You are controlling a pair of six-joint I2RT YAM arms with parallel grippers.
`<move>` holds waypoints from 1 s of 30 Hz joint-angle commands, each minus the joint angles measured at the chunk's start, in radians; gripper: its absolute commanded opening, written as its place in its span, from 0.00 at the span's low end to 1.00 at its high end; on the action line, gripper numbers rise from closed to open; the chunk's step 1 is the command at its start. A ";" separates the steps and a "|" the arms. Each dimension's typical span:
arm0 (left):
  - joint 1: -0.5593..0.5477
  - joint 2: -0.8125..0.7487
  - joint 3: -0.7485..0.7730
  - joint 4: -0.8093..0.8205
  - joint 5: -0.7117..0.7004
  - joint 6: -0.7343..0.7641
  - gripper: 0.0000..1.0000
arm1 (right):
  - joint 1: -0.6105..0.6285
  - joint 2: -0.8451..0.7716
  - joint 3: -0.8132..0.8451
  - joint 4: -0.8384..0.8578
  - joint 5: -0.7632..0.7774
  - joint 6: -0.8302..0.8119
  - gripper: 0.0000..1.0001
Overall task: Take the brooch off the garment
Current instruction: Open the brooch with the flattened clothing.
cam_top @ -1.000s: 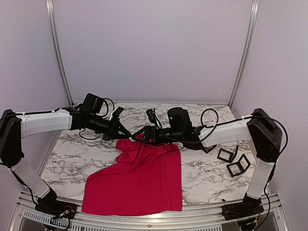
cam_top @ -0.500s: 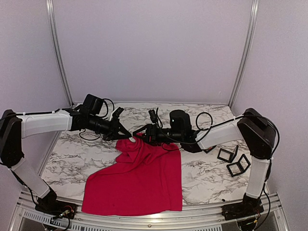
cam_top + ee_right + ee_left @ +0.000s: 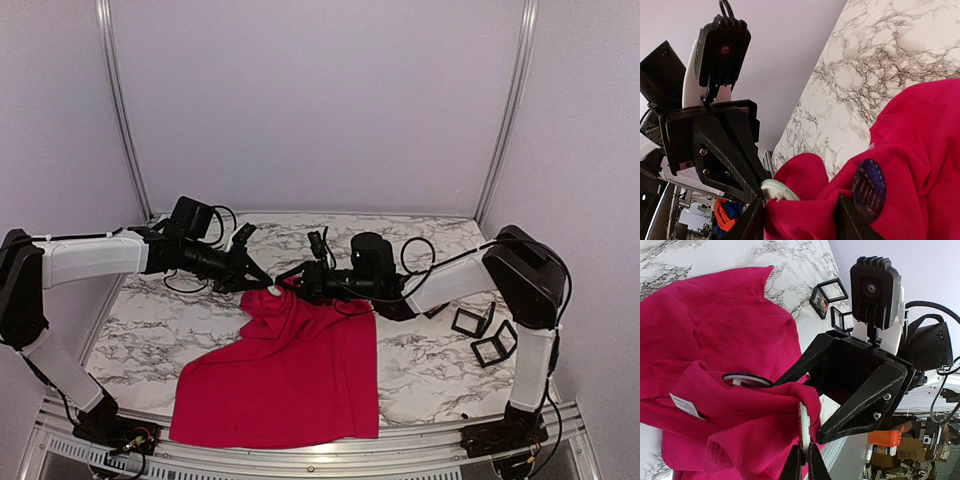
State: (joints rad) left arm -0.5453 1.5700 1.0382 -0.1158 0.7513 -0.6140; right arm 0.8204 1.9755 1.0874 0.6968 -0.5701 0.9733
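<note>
The garment (image 3: 290,370) is a red T-shirt spread on the marble table, its far end lifted between both grippers. My left gripper (image 3: 804,460) is shut on the rim of a thin round disc (image 3: 804,432), seen edge-on and wrapped in red cloth. From the right wrist this disc (image 3: 777,190) shows pale white-green. A dark round brooch (image 3: 869,190) with a blue-purple pattern sits on the cloth beside my right gripper's finger. My right gripper (image 3: 800,220) is open, its jaws standing either side of a raised fold of the garment (image 3: 810,210).
Small black square frames (image 3: 485,335) lie at the table's right side, also seen from the left wrist (image 3: 829,295). A white label (image 3: 686,406) hangs inside the shirt collar. Marble tabletop (image 3: 150,320) shows left and right of the shirt.
My right gripper's jaws have narrowed around the cloth fold, and the right arm has shifted slightly left. The left arm holds still.
</note>
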 commanded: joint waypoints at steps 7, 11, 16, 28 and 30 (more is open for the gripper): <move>-0.005 -0.039 -0.013 0.054 0.038 -0.013 0.00 | -0.007 0.032 0.025 0.020 -0.008 0.001 0.44; -0.007 -0.042 -0.013 0.060 0.042 -0.014 0.00 | -0.007 0.038 0.033 0.013 -0.008 -0.002 0.44; -0.008 -0.047 -0.013 0.065 0.047 -0.014 0.00 | -0.006 0.044 0.044 -0.012 -0.005 -0.015 0.42; -0.008 -0.064 -0.023 0.120 0.059 -0.049 0.00 | -0.006 0.044 0.065 -0.081 0.019 -0.062 0.36; -0.008 -0.066 -0.028 0.156 0.064 -0.066 0.00 | -0.005 0.042 0.067 -0.089 0.023 -0.070 0.36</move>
State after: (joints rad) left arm -0.5449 1.5509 1.0176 -0.0830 0.7494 -0.6502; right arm 0.8204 1.9965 1.1271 0.6830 -0.5797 0.9398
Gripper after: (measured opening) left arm 0.026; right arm 0.361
